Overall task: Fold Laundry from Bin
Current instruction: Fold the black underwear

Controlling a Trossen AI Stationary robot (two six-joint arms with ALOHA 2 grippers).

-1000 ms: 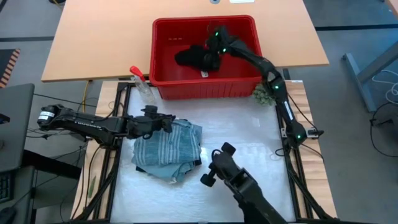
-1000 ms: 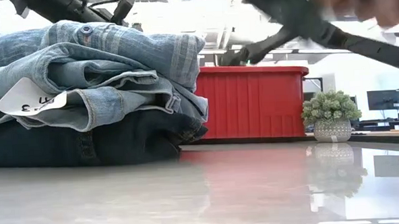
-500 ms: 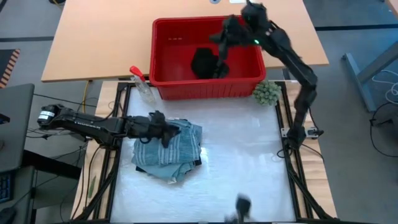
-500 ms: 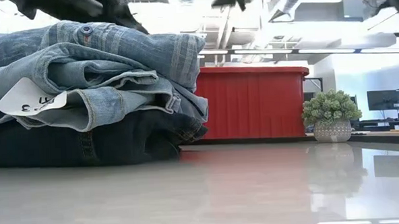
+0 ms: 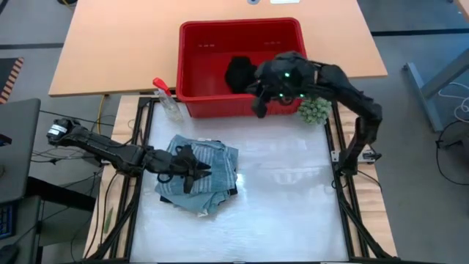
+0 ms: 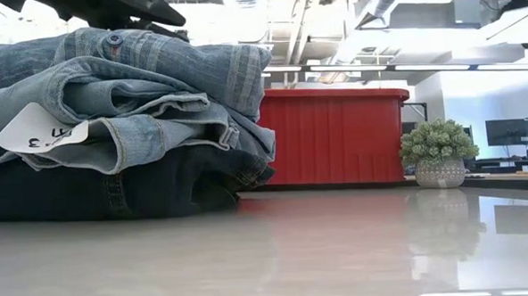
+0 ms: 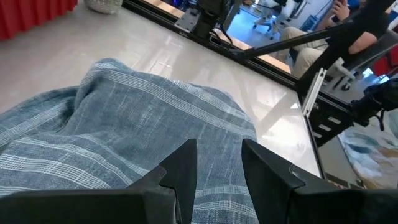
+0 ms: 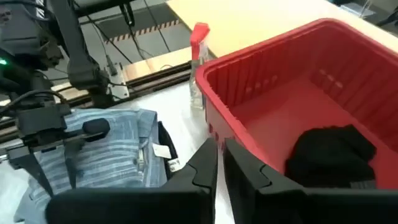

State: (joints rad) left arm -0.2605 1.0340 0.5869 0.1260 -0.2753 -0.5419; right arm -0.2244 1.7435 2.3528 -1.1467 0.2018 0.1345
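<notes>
The red bin (image 5: pixel 242 23) stands at the far middle of the table, with the small black piece (image 5: pixel 238 73) lying on its floor; the piece also shows in the right wrist view (image 8: pixel 333 152). My right gripper (image 5: pixel 258 108) is shut and empty over the bin's near wall. The folded pile lies near left on the white mat: the striped shirt (image 5: pixel 201 169) is on top, the denim jeans (image 6: pixel 111 110) are under it, and the dark navy piece (image 6: pixel 96 186) is at the bottom. My left gripper (image 7: pixel 217 168) is slightly open just above the shirt.
A clear spray bottle with a red trigger (image 5: pixel 165 95) stands by the bin's near left corner. A small green fuzzy plant (image 5: pixel 314 110) stands by its near right corner. The bare white mat (image 5: pixel 293 191) stretches right of the pile. Black frame rails run along both sides of the mat.
My right gripper has risen out of the bin and swung down to its near wall; the black piece stays in the bin. My left gripper has moved toward the table's near edge across the top of the pile, which has kept its shape.
</notes>
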